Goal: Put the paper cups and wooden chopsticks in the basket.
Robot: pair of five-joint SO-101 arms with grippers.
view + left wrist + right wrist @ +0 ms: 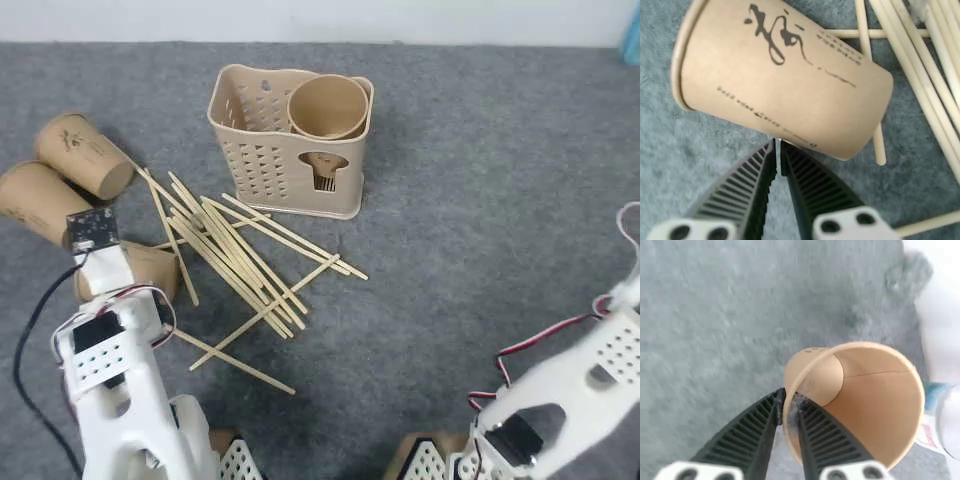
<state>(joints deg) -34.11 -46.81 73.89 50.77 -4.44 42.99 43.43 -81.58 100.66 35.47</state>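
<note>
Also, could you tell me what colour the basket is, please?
Beige basket; the high view shows it best.

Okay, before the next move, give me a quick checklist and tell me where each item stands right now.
1. Right gripper clamped on the rim of the held cup: ok.
2. Left gripper open enough to take the lying cup: not ok, jaws nearly closed at its side.
3. Free room in the basket beside the cup inside: ok.
4. Chopsticks in the basket: not ok, they lie scattered on the mat.
5. Path from the held cup to the basket: cannot tell.
</note>
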